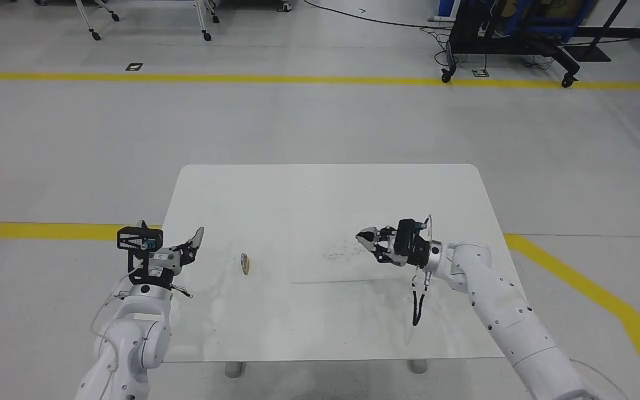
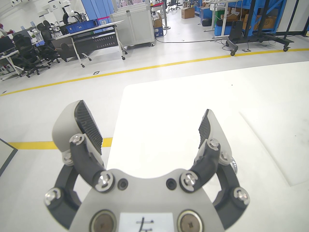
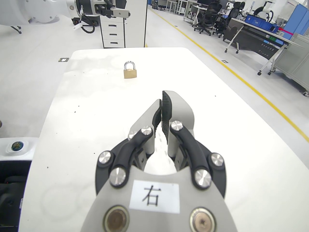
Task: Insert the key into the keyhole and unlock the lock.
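Early stage: lock (image 3: pixel 130 69) stands on table (image 1: pixel 330 200), shackle shut, between the arms. Right gripper (image 3: pixel 162 98) is pressed together, well short of it; can't tell if a key is pinched. Left gripper (image 2: pixel 144 113) spread wide, empty, at table edge.

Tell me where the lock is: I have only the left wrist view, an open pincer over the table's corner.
Observer: The lock stands upright on the table, shackle closed.
Operator: And the right pincer?
Observer: The right pincer is shut, aimed at the lock, apart from it.
Operator: Which pincer is nearer?
Observer: The left pincer, by the top view.
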`<state>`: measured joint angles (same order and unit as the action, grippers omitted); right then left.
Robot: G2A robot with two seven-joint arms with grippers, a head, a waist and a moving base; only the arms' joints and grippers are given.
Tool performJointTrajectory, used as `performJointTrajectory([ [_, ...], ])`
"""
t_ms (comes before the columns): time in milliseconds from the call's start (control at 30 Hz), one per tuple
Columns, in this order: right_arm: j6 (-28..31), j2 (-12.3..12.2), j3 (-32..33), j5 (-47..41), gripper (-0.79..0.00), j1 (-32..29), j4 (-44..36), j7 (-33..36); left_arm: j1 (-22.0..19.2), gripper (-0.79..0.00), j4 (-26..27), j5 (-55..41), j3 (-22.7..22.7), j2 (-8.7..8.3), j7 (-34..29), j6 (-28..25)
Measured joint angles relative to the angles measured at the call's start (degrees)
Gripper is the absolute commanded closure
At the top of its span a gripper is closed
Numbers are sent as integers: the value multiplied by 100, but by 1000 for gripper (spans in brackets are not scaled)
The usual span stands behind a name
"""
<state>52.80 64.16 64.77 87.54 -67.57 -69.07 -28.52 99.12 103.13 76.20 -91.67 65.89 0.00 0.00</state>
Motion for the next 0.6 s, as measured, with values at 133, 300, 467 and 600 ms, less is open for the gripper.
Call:
performJointTrajectory([
  [133,19,5,-6,-20,0,-19,-2,-21,4,-785,52,-90,7,7,59,-52],
  [300,537,123,-360,-1520,0,-64,565,-411,49,-785,423,-1183,306,80,334,-629],
  [467,519,185,-1220,-3611,0,301,866,250,-517,-785,331,-3331,787,142,-551,-1657],
  [600,520,177,-1422,-4521,0,399,1003,416,-1095,-785,149,-4061,1144,173,-1300,-1791],
])
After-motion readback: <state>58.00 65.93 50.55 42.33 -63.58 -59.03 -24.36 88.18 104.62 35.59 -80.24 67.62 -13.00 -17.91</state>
